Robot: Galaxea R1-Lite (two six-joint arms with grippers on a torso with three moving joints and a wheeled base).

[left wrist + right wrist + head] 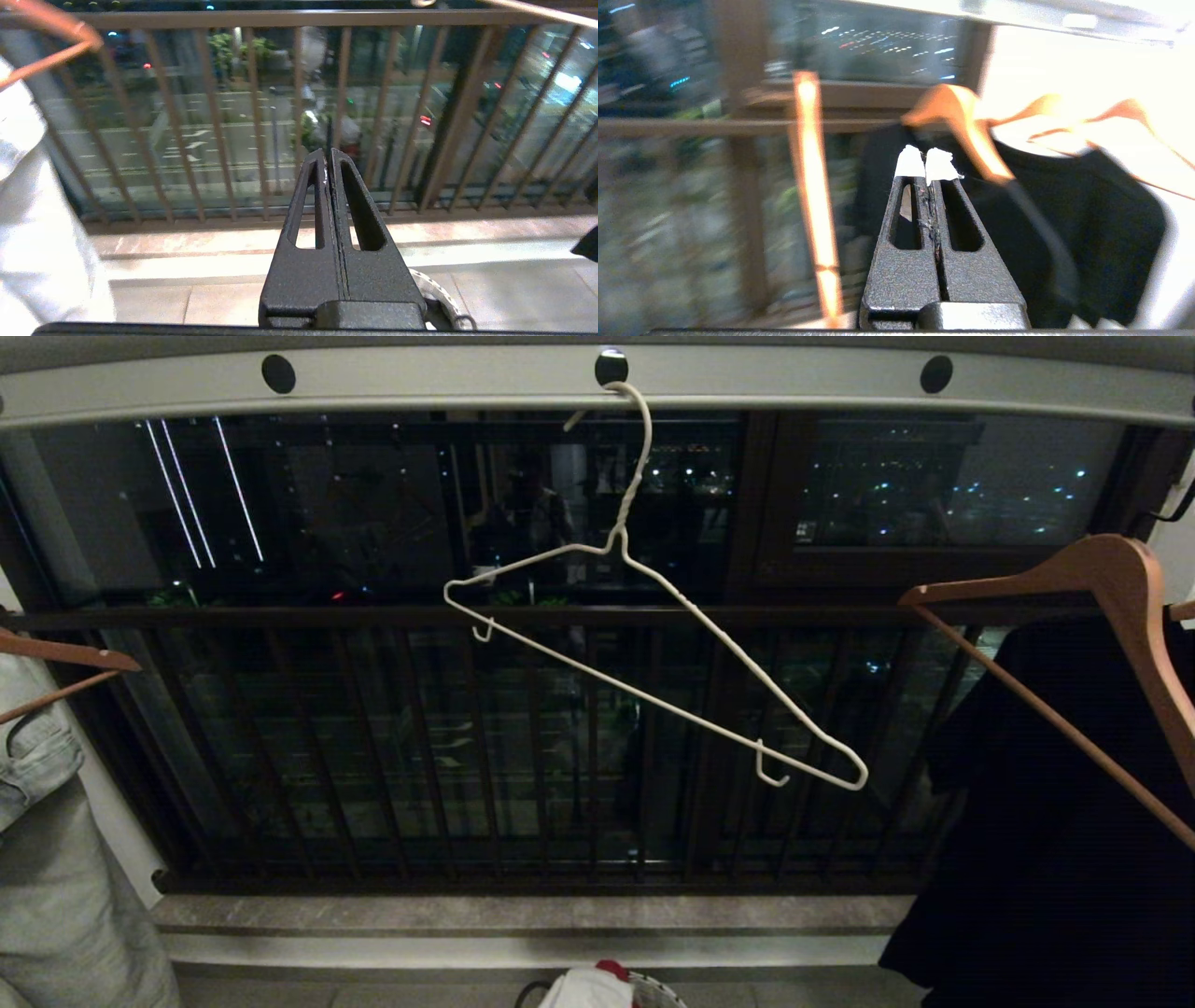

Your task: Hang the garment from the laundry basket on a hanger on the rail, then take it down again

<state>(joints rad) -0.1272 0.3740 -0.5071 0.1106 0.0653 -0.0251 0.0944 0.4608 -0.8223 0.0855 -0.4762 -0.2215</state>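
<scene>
1. The thin white wire hanger (653,681) with a twisted neck hangs bare and tilted from the long pale grey metal rail (448,387), its hook caught in one of the rail's round black holes; the arm on the robot's right sits lower than the other.
2. Below the hanger, at the floor, a white cloth (583,989) with a red cloth (611,971) beside it shows in the small round woven laundry basket (658,994). This white cloth is probably the garment, though no chest graphic can be seen.
3. The left gripper (328,156) is pressed fully together and holds nothing; it points at the dark balcony railing (299,18) below the hanger, and a stretch of basket rim (437,291) shows just under it.
4. The right gripper (927,163), its tips wrapped in white tape, is likewise closed and empty, near a thick brown wooden hanger (966,126) carrying a black garment (1087,224).
5. Judgement: with the hanger bare, the step in hand is either fetching the shirt or finishing.
6. Advice for fetching: part the fingers before descending, pinch the white cloth alone, clear of the red one, and lift straight towards the hanger, avoiding the hanging clothes on either side.
</scene>
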